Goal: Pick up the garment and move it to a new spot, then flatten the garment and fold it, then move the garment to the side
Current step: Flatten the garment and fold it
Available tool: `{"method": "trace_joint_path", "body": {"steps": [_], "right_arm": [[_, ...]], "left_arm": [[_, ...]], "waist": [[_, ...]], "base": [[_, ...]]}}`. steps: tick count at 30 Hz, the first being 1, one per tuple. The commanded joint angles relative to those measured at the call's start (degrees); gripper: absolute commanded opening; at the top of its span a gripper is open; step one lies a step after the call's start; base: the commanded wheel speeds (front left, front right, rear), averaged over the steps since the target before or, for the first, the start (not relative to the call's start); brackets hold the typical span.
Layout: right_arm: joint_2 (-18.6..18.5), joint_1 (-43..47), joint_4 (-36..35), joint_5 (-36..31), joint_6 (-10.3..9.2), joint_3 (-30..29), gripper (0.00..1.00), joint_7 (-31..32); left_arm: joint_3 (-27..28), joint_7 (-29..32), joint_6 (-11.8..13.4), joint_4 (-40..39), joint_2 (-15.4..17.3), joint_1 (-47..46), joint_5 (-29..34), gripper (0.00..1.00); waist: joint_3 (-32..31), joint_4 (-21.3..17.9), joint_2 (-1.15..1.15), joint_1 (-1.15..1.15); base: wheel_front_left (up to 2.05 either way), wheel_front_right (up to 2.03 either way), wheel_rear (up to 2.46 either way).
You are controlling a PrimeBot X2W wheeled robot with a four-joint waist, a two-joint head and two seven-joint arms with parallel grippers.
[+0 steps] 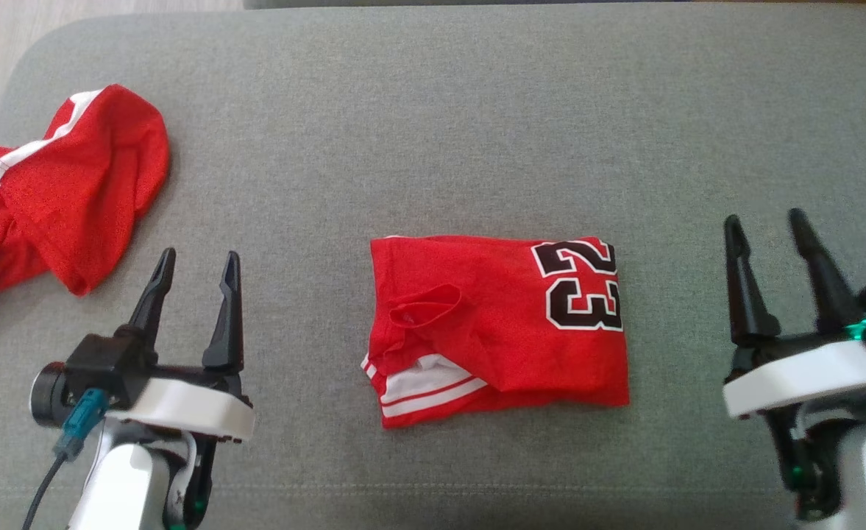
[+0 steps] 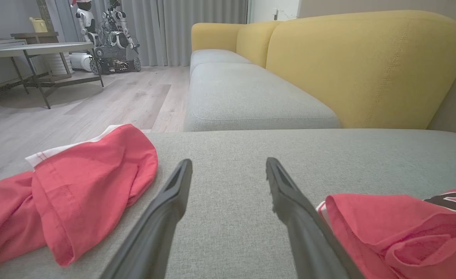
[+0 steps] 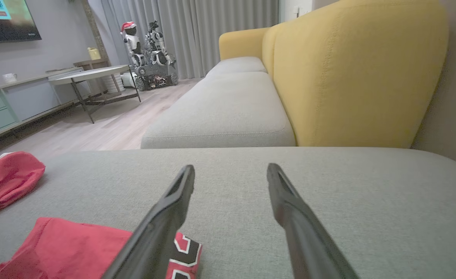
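garment: the red number 23 jersey [image 1: 499, 324] lies folded into a compact rectangle at the middle of the grey seat cushion [image 1: 433, 110], between the two grippers and touching neither.
fold: the edges are mostly square; a loose sleeve loop and the white-striped hem show at its left side.
done, as i judge it: the pick-up, the move to a new spot, and the flattening look finished, but the folding does not.
left to do, as i judge it: tidying the bunched left end of the fold, then moving the folded jersey to the side, since it sits mid-cushion.
left gripper [image 1: 200, 255]: fingers spread wide with nothing between them, over bare cushion left of the jersey.
right gripper [image 1: 764, 218]: fingers likewise wide apart and empty, over bare cushion right of the jersey.
other cloth: a crumpled red garment [image 1: 72, 184] with white stripes lies at the cushion's far left edge, well apart from the jersey; i cannot tell its part in the task.
surface: grey woven upholstery, flat and soft.
room: a yellow backrest [image 2: 363, 66], pale wood floor [image 2: 96, 100], a low table [image 2: 38, 48] on dark legs, a parked robot [image 2: 107, 35] by grey curtains [image 2: 185, 27], and a wall screen [image 3: 7, 19].
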Motion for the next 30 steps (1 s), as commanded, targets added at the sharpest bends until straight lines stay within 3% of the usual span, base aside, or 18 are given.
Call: {"method": "trace_joint_path", "body": {"steps": [1,2,7,12,19,25,30], "right_arm": [[-0.1,-1.1,-2.0,-0.3,-0.04,1.9,0.06,0.3],[-0.1,-1.5,-1.5,-0.3,-0.04,2.7,0.00,0.3],[0.3,-4.0,4.9,1.4,-0.04,10.3,0.00,-0.3],[1.2,-7.6,16.0,5.1,-0.04,20.9,0.00,-3.5],[1.6,-13.9,30.5,14.6,-0.04,31.4,0.00,-8.3],[1.6,-18.3,34.1,18.1,-0.04,41.6,0.00,-10.6],[1.6,-19.1,35.1,18.8,-0.04,46.7,0.00,-9.7]], "left_arm": [[1.8,0.0,0.4,-2.1,1.4,-1.7,0.0,1.00],[1.8,0.0,0.5,-2.1,1.5,-1.8,0.0,1.00],[1.3,0.0,0.3,-2.0,1.6,-2.8,-0.1,1.00],[1.0,-0.1,0.1,-1.7,1.4,-3.8,-0.3,1.00],[0.0,-0.5,-0.2,-0.8,0.6,-4.9,-0.5,1.00],[0.8,-0.8,0.2,-0.8,0.7,-5.0,-0.9,1.00],[1.1,-0.9,0.3,-0.7,0.7,-5.2,-0.8,1.00]], "waist": [[0.1,0.0,0.00,0.00],[0.3,0.0,0.00,0.00],[1.1,0.7,0.00,0.00],[2.2,1.8,0.00,0.00],[3.4,3.6,0.00,0.00],[4.6,3.5,0.00,0.00],[4.8,3.0,0.00,0.00]], "base": [[0.00,0.00,0.00],[0.00,0.00,0.00],[0.00,0.00,0.00],[0.00,0.00,0.00],[0.00,0.00,0.00],[0.00,0.00,0.00],[0.00,0.00,0.00]]}}
